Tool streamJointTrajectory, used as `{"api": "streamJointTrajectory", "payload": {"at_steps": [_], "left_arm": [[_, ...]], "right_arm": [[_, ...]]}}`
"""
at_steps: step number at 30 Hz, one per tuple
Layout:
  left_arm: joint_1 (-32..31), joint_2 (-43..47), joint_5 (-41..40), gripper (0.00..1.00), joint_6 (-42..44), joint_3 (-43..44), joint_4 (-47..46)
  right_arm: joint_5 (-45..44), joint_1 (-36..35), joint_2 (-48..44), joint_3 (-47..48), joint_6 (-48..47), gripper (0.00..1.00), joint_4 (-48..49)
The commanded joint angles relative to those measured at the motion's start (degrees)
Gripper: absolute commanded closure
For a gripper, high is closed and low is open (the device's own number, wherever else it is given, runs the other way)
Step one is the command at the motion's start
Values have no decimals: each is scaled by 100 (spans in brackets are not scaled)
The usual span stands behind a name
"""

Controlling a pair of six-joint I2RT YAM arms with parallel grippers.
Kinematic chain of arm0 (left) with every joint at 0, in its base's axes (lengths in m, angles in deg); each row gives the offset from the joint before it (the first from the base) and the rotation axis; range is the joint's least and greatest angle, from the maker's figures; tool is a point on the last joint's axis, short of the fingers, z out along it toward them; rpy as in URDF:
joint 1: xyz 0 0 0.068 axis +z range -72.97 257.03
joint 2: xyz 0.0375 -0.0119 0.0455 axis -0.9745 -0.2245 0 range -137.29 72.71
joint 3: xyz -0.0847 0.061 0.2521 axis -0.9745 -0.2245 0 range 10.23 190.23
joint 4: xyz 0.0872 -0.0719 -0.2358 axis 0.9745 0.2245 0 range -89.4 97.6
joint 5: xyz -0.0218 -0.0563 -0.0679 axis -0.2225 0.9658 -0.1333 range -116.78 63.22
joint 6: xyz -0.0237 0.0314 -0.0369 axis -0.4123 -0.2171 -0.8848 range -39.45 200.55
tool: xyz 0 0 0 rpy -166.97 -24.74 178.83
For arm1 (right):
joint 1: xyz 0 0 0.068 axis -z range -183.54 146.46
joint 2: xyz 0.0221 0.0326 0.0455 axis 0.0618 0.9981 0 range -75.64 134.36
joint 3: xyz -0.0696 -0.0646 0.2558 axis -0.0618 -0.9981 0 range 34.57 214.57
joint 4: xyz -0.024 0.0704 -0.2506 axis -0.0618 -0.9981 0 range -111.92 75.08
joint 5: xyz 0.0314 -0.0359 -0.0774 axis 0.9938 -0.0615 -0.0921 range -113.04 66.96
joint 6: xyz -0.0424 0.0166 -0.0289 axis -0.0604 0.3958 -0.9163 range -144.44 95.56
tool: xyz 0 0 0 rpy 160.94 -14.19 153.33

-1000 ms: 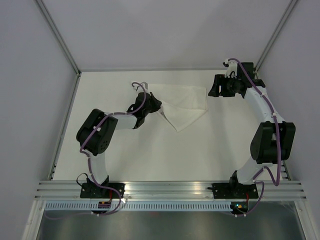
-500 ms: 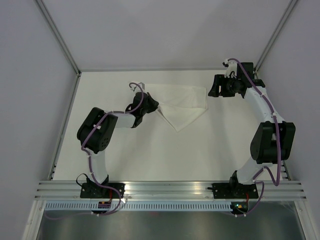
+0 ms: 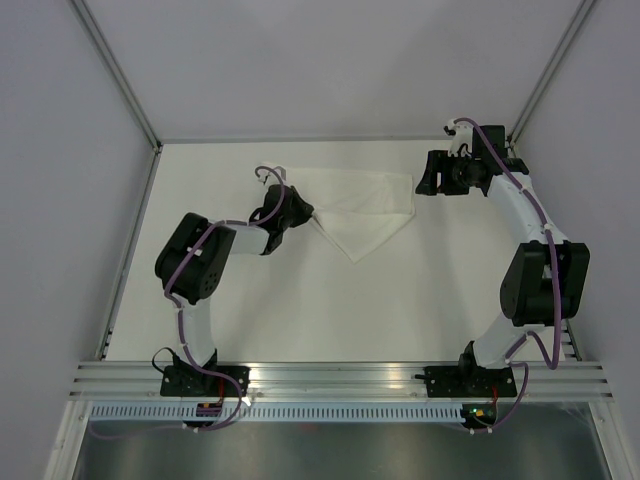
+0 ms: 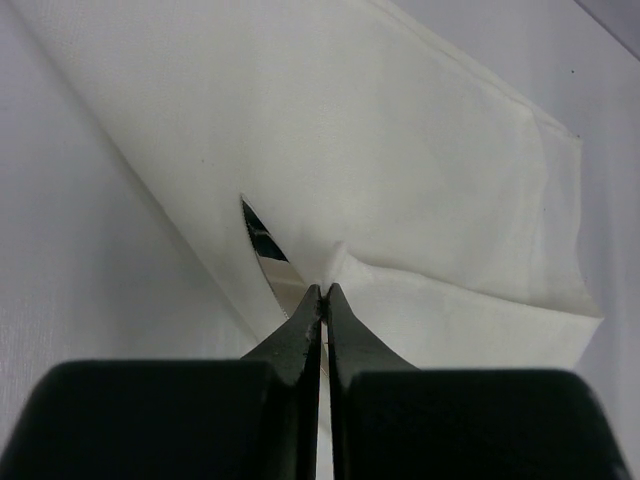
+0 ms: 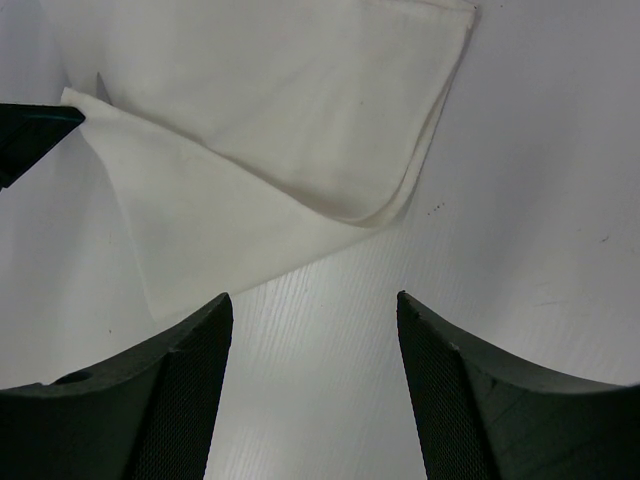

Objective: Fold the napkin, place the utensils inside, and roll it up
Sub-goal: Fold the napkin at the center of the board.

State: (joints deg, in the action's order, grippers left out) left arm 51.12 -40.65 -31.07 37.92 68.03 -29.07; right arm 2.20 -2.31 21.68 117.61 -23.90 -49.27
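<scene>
Since a second ago your left gripper has drawn slightly back toward 9 o'clock, and the white thin cloth napkin has shifted with it: its lower tip now sits slightly further toward 9 o'clock on the white table. Your right arm has not moved. Working from the left, the left gripper's black fingers are pressed tight together at the napkin's 9 o'clock edge. In the left wrist view the fingertips meet right where the cloth puckers. The silvery, pointed knife blade pokes out from under the upper layer just beside them, at about 11 o'clock. You cannot tell from these views whether cloth or blade is pinched, and the knife's handle is hidden. The napkin lies folded at the far middle of the table, a band across the top with a triangular flap pointing to 6 o'clock. At its 3 o'clock end your right gripper hovers just off the cloth, its jaws spread wide over bare table with nothing between them.
</scene>
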Motion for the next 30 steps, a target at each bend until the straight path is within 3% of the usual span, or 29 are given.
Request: {"api": "streamJointTrajectory", "payload": {"at_steps": [1,6,12,15,20,25,30], "left_arm": [[69,-37,34,98,-254,117,-39],[113,-37,16,98,-254,117,-13],[201,-2,-45,75,-219,205,67],[236,24,-124,69,-141,275,146],[349,112,-186,52,-70,337,216],[639,165,-133,45,-79,442,329],[1175,16,-195,42,-149,1127,1138]], "right_arm": [[-10,-36,15,177,8,28,-37],[-10,-44,24,177,-1,28,-46],[-10,-62,50,177,-1,28,-63],[-18,-71,68,177,-10,28,-63],[-19,-88,68,177,-1,27,-81],[-19,-80,77,177,-1,28,-90],[-19,-88,103,186,-1,28,-89]]}}
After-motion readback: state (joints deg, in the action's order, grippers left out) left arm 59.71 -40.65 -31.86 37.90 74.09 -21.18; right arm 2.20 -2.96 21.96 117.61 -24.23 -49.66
